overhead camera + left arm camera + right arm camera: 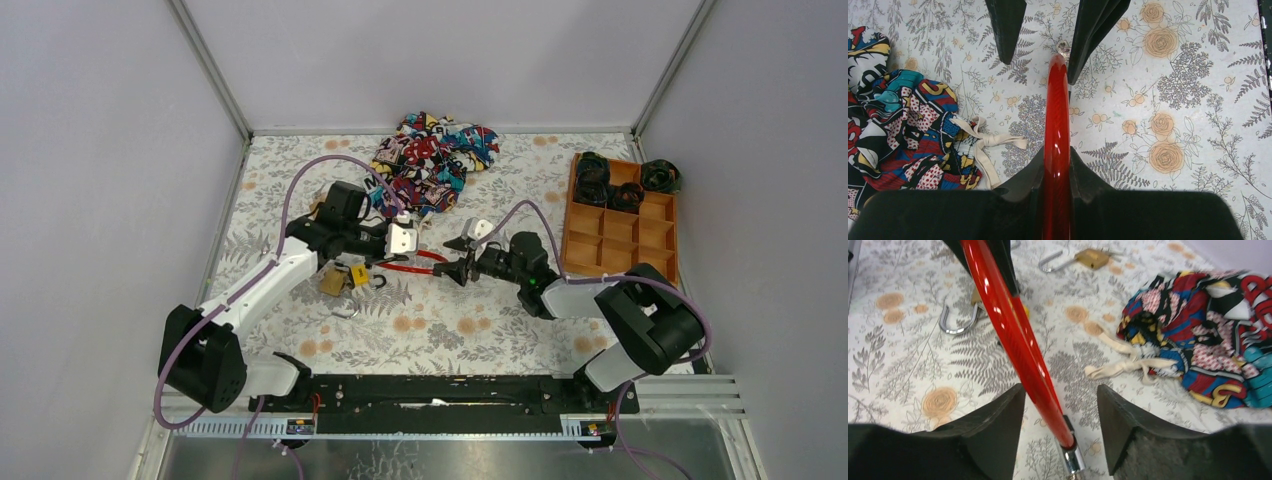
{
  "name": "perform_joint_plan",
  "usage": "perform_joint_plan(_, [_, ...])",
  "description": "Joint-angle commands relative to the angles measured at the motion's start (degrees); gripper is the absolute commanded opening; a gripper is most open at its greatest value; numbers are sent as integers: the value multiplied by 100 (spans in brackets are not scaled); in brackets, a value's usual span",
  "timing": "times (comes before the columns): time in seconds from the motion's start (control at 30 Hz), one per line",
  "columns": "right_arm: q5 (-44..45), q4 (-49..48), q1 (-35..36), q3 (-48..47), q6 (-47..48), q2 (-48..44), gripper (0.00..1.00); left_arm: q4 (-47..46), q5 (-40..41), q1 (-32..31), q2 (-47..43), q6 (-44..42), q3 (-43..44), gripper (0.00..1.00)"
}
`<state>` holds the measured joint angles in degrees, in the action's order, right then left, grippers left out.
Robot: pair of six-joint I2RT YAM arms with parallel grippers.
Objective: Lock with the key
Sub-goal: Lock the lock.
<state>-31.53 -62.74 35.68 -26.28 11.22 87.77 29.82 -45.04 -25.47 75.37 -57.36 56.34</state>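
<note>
Cable first: in the top view a red cable sits just left of centre, bridging the left gripper and the right gripper. A brass padlock lies on the floral table to its lower left, shackle open. No key can be made out.

Left wrist view — the left gripper's fingers are clamped on the cable at bottom centre. Its metal tip reaches up between the other arm's dark fingers.

Right wrist view — the right gripper's fingers stand apart at the bottom, with the cable running down between them. Whether it touches the left-hand one I cannot tell.

The glossy coating looks slick and the cable springy rather than rigid, so a hold close to the metal tip should steer it best. The padlock looks small, dense and hard, best gripped by its body.
</note>
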Motion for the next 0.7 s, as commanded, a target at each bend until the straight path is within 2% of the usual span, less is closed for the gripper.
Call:
perform_joint_plan(0.0, [-257, 639, 33, -287, 362, 129, 56, 85, -46, -37, 67, -64, 152, 0])
perform_joint_plan(0.07, [-285, 557, 37, -391, 279, 282, 43, 85, -36, -37, 119, 37, 206, 0])
perform_joint_plan(0.13, [-274, 355, 40, -437, 164, 418, 24, 46, -41, -37, 146, 173, 233, 0])
perform_joint_plan(0.2, [-267, 196, 38, -407, 127, 514, 12, -138, -82, -37, 144, 469, 217, 0])
perform_joint_plan(0.27, [-291, -20, 38, -327, 43, 577, 5, -535, -154, -48, 143, 1105, 109, 10])
perform_joint_plan(0.37, [-314, -430, 45, -170, -87, 672, 0, -1205, -114, -164, 187, 1979, -60, 24])
perform_joint_plan(0.47, [-259, -621, 75, -5, -9, 623, 0, -1401, -210, -294, 242, 2005, -199, 33])
perform_joint_plan(0.67, [-74, -334, 315, 108, 331, 536, 0, -1813, -229, -601, 307, 2237, -402, 42])
